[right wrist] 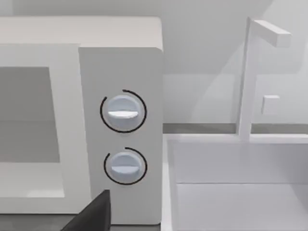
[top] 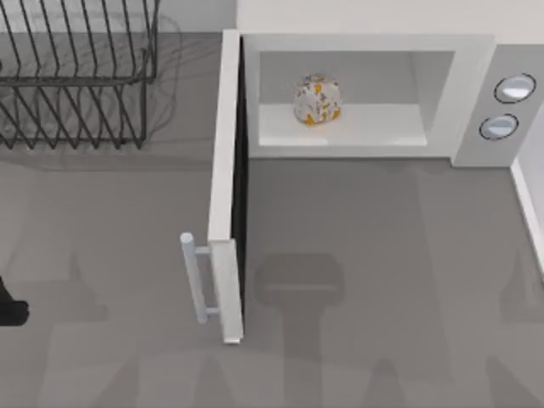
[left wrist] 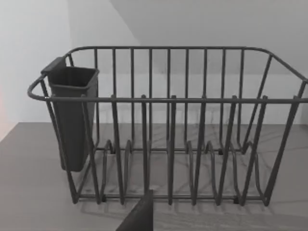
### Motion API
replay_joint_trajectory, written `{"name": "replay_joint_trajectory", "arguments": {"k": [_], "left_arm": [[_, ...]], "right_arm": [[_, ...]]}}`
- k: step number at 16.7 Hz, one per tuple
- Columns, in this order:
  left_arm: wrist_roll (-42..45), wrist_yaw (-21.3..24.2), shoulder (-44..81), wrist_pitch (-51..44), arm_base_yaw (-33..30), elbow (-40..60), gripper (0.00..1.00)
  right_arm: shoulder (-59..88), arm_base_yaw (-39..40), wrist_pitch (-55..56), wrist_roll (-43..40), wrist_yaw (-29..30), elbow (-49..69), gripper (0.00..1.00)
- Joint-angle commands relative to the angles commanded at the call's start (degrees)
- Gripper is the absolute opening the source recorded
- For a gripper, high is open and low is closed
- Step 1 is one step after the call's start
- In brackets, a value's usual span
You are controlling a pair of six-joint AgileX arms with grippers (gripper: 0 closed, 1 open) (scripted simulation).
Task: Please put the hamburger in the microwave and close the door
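Left claw parked at table's left edge.

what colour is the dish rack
Dark grey wire, the dish rack shows best in the left wrist view.

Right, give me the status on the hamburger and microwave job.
Done: the hamburger sits inside the microwave cavity, on its floor. In hand: nothing; no end effector is touching the door, and a dark bit of the left arm sits at the table's left edge. Left: the door stands fully open, swung out toward the camera with its handle free, so it must be pushed shut.
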Motion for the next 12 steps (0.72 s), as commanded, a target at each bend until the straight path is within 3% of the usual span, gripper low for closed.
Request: {"name": "replay_joint_trajectory", "arguments": {"k": [7, 12], "left_arm": [[0.0, 0.0, 0.0, 0.0, 0.0, 0.0, 0.02], [0.0, 0.0, 0.0, 0.0, 0.0, 0.0, 0.0]], "right_arm": [[0.0, 0.0, 0.0, 0.0, 0.0, 0.0, 1.0], [0.0, 0.0, 0.0, 0.0, 0.0, 0.0, 1.0]]}}
